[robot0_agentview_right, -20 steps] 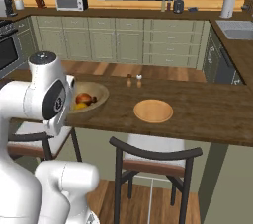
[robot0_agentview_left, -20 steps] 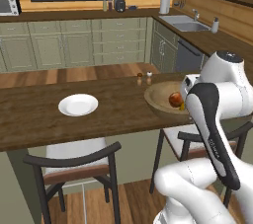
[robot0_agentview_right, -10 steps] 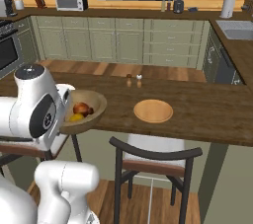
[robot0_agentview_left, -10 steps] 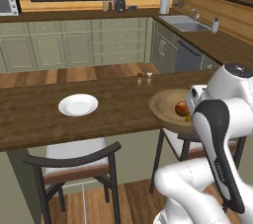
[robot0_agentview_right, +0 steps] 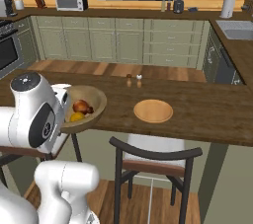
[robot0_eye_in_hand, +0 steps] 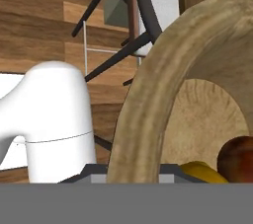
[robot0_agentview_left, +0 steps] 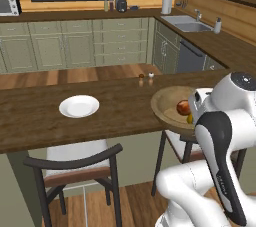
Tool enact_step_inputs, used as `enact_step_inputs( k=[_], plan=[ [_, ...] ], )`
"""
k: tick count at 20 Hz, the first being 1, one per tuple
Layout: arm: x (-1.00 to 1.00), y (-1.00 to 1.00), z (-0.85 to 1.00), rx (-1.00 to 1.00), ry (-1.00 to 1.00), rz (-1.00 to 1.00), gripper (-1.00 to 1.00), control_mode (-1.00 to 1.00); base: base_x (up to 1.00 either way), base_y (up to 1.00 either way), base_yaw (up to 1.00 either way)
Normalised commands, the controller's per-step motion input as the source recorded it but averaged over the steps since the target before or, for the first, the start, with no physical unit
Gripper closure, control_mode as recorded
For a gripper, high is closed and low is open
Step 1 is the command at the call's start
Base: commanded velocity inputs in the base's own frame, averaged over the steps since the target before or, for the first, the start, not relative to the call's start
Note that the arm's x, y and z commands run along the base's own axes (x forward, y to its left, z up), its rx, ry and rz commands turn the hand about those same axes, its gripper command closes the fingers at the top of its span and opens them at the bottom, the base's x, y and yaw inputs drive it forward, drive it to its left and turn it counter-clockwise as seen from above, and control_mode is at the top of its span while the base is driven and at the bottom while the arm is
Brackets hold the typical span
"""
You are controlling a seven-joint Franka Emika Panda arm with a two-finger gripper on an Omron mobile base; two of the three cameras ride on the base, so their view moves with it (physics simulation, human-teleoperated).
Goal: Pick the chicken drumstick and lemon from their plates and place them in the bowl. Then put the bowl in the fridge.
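While the wide round wooden bowl point(robot0_agentview_right: 83, 103) sticks out past the dark wooden table's point(robot0_agentview_left: 45, 121) edge, its rim sits right up against the gripper. The small yellow lemon point(robot0_agentview_right: 76, 117) and reddish-brown chicken drumstick point(robot0_agentview_right: 81, 106) lie inside. Whether the gripper is clamped on the rim, I cannot tell.

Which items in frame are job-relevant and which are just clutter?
Job:
bowl, off the counter edge
drumstick, in bowl
lemon, in bowl
white plate, bare
wooden plate, bare

Clutter:
salt and pepper shakers
microwave
paper towel roll
chair
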Motion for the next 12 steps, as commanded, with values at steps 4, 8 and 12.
enact_step_inputs(
  k=[4, 8, 12],
  plan=[
    [0.00, 0.00, 0.00, 0.00, 0.00, 0.00, 1.00, 1.00, -0.03, 0.00, 0.00],
    [0.00, 0.00, 0.00, 0.00, 0.00, 0.00, 1.00, 1.00, -0.50, 0.43, 0.03],
    [0.00, 0.00, 0.00, 0.00, 0.00, 0.00, 1.00, 1.00, -0.73, 0.77, 0.00]
  ],
)
